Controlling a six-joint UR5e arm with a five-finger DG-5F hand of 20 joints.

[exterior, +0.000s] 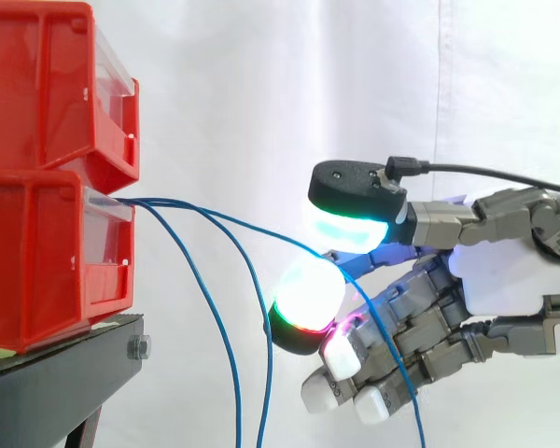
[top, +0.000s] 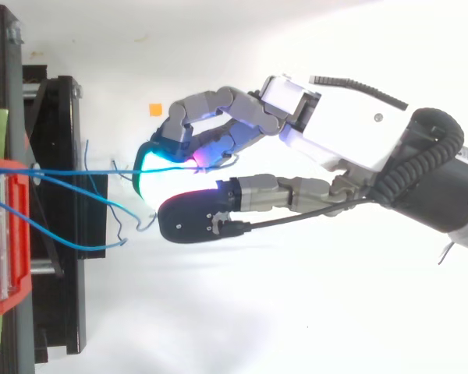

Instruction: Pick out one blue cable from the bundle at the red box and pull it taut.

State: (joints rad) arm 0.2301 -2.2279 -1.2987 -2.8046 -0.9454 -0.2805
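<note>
Hand (exterior: 504, 271) right of the red bins (exterior: 47, 177), its curled fingers (exterior: 308, 294) pinching one blue cable (exterior: 261, 229) drawn from the lower bin, two other cables (exterior: 266, 373) hanging just beside the bins.

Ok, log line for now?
robot hand: pinching one blue cable | cable to red box: slightly bowed, not taut | two other cables: hanging loose

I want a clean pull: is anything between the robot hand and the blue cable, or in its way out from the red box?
Nothing visible. The robot hand pinches one blue cable between its pads; the two other cables hang lower, nearer the red box, clear of the pull path.
</note>
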